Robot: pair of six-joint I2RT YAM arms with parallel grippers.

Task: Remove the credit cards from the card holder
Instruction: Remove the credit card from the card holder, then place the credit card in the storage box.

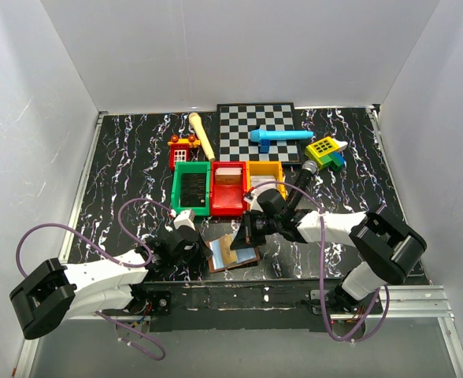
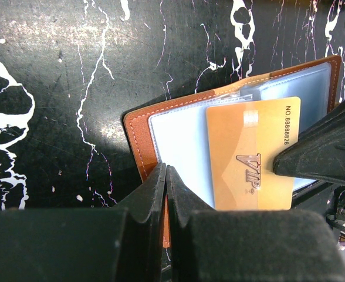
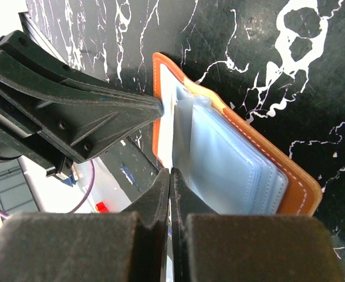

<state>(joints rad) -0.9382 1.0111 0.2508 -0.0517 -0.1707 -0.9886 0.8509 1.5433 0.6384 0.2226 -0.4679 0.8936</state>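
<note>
On the black tabletop (image 1: 121, 157), near the front edge, the card holder (image 1: 233, 252) sits open, with the left jaws clenched on its brown edge and the right jaws clenched on the gold card (image 2: 249, 153) poking out. If the card sticks in its pocket, the pull could drag the card holder out of the left jaws, or the thin card could slip free. The red bin (image 1: 229, 189) sits just behind the right arm and might get bumped.

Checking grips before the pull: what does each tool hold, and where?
The left tool pinches the card holder by its brown outer edge. The right tool looks shut on the gold card at its exposed edge.
</note>
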